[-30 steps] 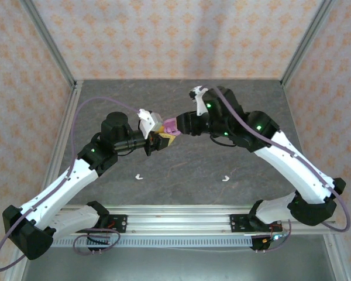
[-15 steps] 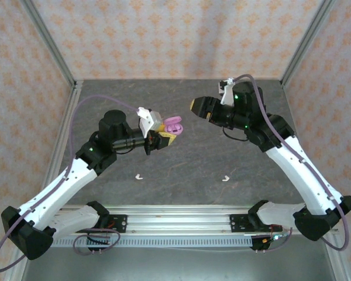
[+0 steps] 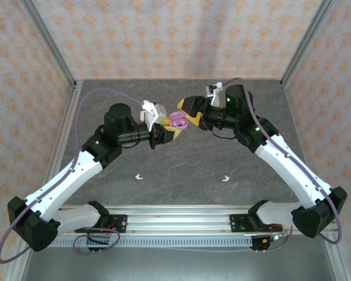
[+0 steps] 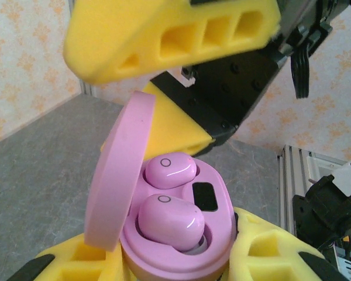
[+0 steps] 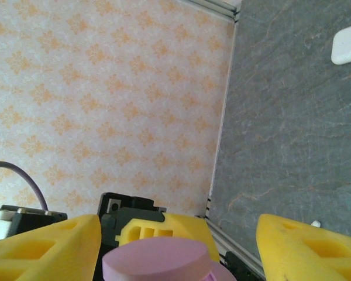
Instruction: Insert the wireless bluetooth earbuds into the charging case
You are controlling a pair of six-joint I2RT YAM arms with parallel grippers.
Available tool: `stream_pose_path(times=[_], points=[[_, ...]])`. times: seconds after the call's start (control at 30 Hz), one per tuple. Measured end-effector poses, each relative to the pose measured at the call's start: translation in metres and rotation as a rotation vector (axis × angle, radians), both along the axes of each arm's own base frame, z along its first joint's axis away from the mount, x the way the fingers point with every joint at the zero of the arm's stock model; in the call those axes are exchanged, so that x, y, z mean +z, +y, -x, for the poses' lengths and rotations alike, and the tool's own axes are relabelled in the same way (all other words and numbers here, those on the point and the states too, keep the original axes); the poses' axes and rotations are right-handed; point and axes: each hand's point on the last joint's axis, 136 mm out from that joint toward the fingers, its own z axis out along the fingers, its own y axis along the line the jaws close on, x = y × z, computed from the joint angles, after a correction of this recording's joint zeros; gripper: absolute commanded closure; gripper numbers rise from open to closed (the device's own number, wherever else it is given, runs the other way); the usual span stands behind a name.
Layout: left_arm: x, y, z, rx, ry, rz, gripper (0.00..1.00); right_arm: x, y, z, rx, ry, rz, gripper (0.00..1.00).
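Buds in pink (image 4: pixel 168 218) sit snug in the open case (image 4: pixel 219 221) pinched by the left hand (image 3: pixel 171 132), right hand (image 3: pixel 187 113) spread wide about its lid (image 4: pixel 114 181), gripping nothing; white pair (image 3: pixel 139 176) lie loose on the counter (image 3: pixel 187 170), so roughly half done.

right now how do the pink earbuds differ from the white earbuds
Colour: the pink earbuds match their case; the white earbuds are white.
Place: the pink earbuds sit in the open pink charging case, held between the fingers of the left gripper; the white earbuds lie loose on the table.
Spacing: the pink earbuds lie side by side; the white earbuds lie far apart.
Both pairs are tiny.
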Motion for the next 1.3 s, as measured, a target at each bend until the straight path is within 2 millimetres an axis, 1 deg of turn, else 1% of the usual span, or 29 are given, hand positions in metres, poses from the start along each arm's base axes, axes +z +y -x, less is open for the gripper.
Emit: stream_pose_path(times=[0.07, 0.17, 0.37, 0.43, 0.6, 0.73, 0.8, 0.87, 0.93, 1.0, 1.17, 1.23, 1.3], points=[[-0.001, -0.002, -0.003, 0.002, 0.007, 0.003, 0.93, -0.005, 0.000, 0.002, 0.004, 0.013, -0.003, 0.30], [-0.001, -0.004, -0.007, 0.005, 0.018, 0.011, 0.93, -0.005, -0.001, 0.005, 0.009, 0.022, -0.012, 0.33], [0.003, -0.005, -0.009, 0.008, 0.013, 0.029, 0.93, -0.006, 0.001, 0.009, 0.024, 0.030, -0.031, 0.40], [0.005, -0.006, -0.009, 0.009, 0.013, 0.036, 0.93, -0.007, -0.001, 0.012, 0.026, 0.035, -0.036, 0.43], [0.008, -0.007, -0.009, 0.008, 0.011, 0.045, 0.92, -0.004, -0.002, 0.017, 0.031, 0.042, -0.067, 0.59], [0.012, -0.007, -0.010, 0.014, 0.003, 0.053, 0.91, -0.003, -0.002, 0.014, 0.023, 0.053, -0.091, 0.73], [0.013, -0.006, -0.011, 0.018, 0.002, 0.054, 0.88, -0.002, -0.002, 0.014, 0.020, 0.057, -0.099, 0.78], [0.013, -0.006, -0.011, 0.024, 0.002, 0.055, 0.82, -0.001, -0.002, 0.013, 0.017, 0.061, -0.108, 0.82], [0.014, -0.006, -0.012, 0.028, 0.000, 0.056, 0.72, -0.001, -0.002, 0.012, 0.015, 0.061, -0.116, 0.85], [0.015, -0.005, -0.013, 0.034, -0.002, 0.056, 0.57, -0.001, -0.002, 0.011, 0.012, 0.065, -0.126, 0.88], [0.015, -0.003, -0.014, 0.053, 0.003, 0.056, 0.22, 0.000, 0.000, 0.010, 0.009, 0.072, -0.148, 0.89], [0.017, 0.001, -0.013, 0.074, 0.003, 0.054, 0.11, 0.001, -0.001, 0.008, 0.002, 0.063, -0.155, 0.90], [0.023, 0.008, -0.010, 0.102, -0.019, 0.053, 0.01, 0.001, -0.003, 0.005, -0.013, 0.058, -0.157, 0.90]])
